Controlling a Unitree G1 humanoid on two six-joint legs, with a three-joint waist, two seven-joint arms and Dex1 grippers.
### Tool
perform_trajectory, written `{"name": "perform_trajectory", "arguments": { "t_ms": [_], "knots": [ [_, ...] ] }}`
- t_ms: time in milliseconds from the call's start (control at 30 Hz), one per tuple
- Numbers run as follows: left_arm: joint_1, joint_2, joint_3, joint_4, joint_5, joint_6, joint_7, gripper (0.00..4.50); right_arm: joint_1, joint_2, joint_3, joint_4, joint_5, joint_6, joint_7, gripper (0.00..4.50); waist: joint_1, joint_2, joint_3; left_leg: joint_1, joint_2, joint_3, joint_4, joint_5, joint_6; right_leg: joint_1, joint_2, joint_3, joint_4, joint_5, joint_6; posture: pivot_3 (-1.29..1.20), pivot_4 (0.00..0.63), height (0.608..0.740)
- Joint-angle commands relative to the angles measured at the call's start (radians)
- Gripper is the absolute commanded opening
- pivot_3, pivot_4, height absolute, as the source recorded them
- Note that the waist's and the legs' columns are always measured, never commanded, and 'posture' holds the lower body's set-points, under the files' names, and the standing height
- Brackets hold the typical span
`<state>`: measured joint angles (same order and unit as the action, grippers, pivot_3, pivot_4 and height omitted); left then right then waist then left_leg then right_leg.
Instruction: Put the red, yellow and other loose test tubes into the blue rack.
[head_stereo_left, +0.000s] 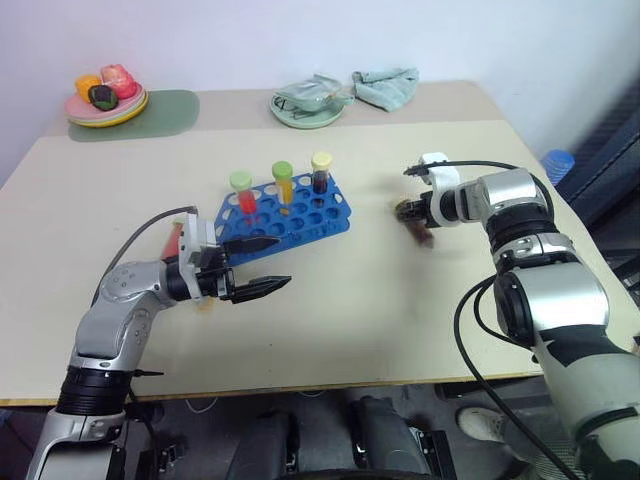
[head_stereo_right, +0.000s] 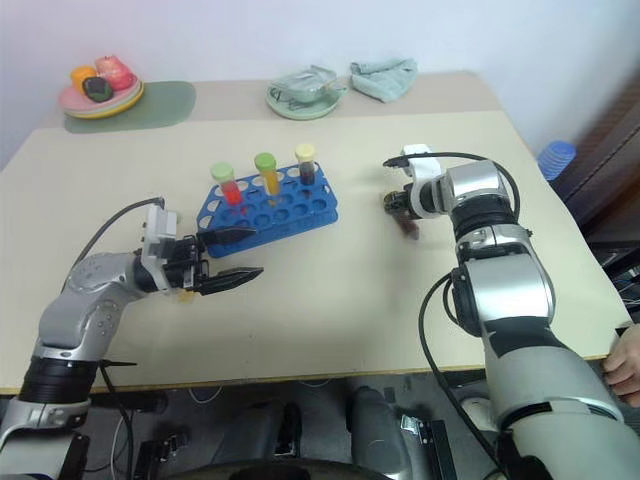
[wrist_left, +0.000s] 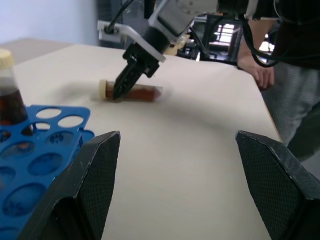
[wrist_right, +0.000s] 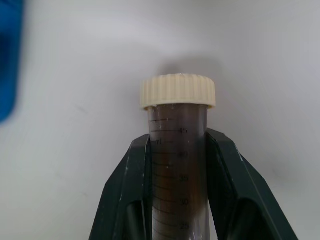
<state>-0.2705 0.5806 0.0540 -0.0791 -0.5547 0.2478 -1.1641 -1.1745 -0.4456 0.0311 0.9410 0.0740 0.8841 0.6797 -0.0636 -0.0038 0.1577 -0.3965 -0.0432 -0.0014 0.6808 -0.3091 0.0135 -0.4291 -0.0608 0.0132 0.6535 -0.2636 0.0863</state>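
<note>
Three tubes (head_stereo_left: 283, 183) stand in the rack (head_stereo_left: 300, 215); right hand (wrist_right: 177, 165) clamps a fourth tube (wrist_right: 178, 150); left hand (head_stereo_left: 262, 265) gapes.

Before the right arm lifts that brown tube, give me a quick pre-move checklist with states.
1. Right gripper shut on the cream-capped brown test tube: ok.
2. Grip placed below the cap, a finger on each side: ok.
3. Tube off the beige table: not ok, it lies on its side.
4. Free holes in the blue plastic rack: ok, three tubes stand in the back row.
5. Left gripper away from the rack: not ok, open right beside its front edge.
6. Tube's cap tight: cannot tell.
</note>
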Motion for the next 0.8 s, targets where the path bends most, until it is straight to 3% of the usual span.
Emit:
{"name": "perform_trajectory", "arguments": {
  "t_ms": [33, 100, 200, 333, 433, 600, 800],
  "knots": [
    [0.002, -0.019, 0.034, 0.025, 0.014, -0.027, 0.055, 3.79, 0.081, -0.012, -0.137, -0.335, 0.111, -0.061, -0.014, 0.82, 0.01, 0.0, 0.0, -0.002, 0.0, 0.0, 0.0, 0.001, -0.002, -0.001, 0.0, 0.0, -0.001, 0.0, 0.0, 0.0, 0.15, 0.74],
    [0.003, -0.022, 0.041, 0.044, 0.028, -0.037, 0.075, 3.79, 0.147, 0.025, -0.247, -0.506, 0.204, -0.067, -0.045, 0.82, 0.019, 0.0, 0.0, -0.006, 0.0, -0.001, 0.0, 0.001, -0.002, -0.004, 0.0, -0.001, -0.001, 0.0, 0.0, 0.0, 0.15, 0.74],
    [-0.002, -0.023, 0.053, 0.074, 0.036, -0.033, 0.109, 3.79, 0.264, 0.073, -0.288, -0.703, 0.214, -0.207, -0.119, 0.82, 0.027, 0.0, 0.0, -0.011, 0.0, -0.001, 0.002, 0.001, -0.002, -0.009, 0.0, -0.001, 0.0, 0.0, 0.0, 0.0, 0.15, 0.74],
    [-0.017, -0.043, 0.067, 0.113, 0.039, -0.024, 0.163, 3.79, 0.376, 0.162, -0.311, -0.778, 0.225, -0.455, -0.171, 0.82, 0.032, 0.0, 0.0, -0.011, 0.0, 0.0, 0.003, 0.001, -0.002, -0.009, 0.0, -0.001, -0.001, 0.0, 0.001, 0.0, 0.15, 0.74],
    [-0.027, -0.067, 0.074, 0.137, 0.06, -0.051, 0.205, 3.79, 0.431, 0.255, -0.284, -0.755, 0.194, -0.673, -0.223, 0.82, 0.029, 0.0, 0.0, -0.011, 0.0, -0.001, 0.003, 0.001, -0.002, -0.009, 0.0, -0.001, 0.0, 0.0, 0.001, 0.0, 0.15, 0.74],
    [-0.054, -0.103, 0.078, 0.176, 0.091, -0.069, 0.285, 3.79, 0.518, 0.341, -0.12, -0.573, 0.022, -1.085, -0.245, 0.82, 0.018, 0.0, 0.0, -0.01, 0.0, 0.0, 0.003, 0.002, -0.004, -0.01, 0.001, -0.001, 0.003, 0.0, 0.001, 0.0, 0.15, 0.74],
    [-0.041, -0.1, 0.086, 0.096, 0.067, -0.029, 0.308, 3.79, 0.498, 0.439, -0.11, -0.343, 0.047, -1.366, -0.255, 0.82, 0.017, 0.0, 0.0, -0.01, 0.0, 0.0, 0.003, 0.003, -0.004, -0.01, 0.002, 0.0, 0.005, 0.0, 0.0, 0.0, 0.15, 0.74]
  ]
}}
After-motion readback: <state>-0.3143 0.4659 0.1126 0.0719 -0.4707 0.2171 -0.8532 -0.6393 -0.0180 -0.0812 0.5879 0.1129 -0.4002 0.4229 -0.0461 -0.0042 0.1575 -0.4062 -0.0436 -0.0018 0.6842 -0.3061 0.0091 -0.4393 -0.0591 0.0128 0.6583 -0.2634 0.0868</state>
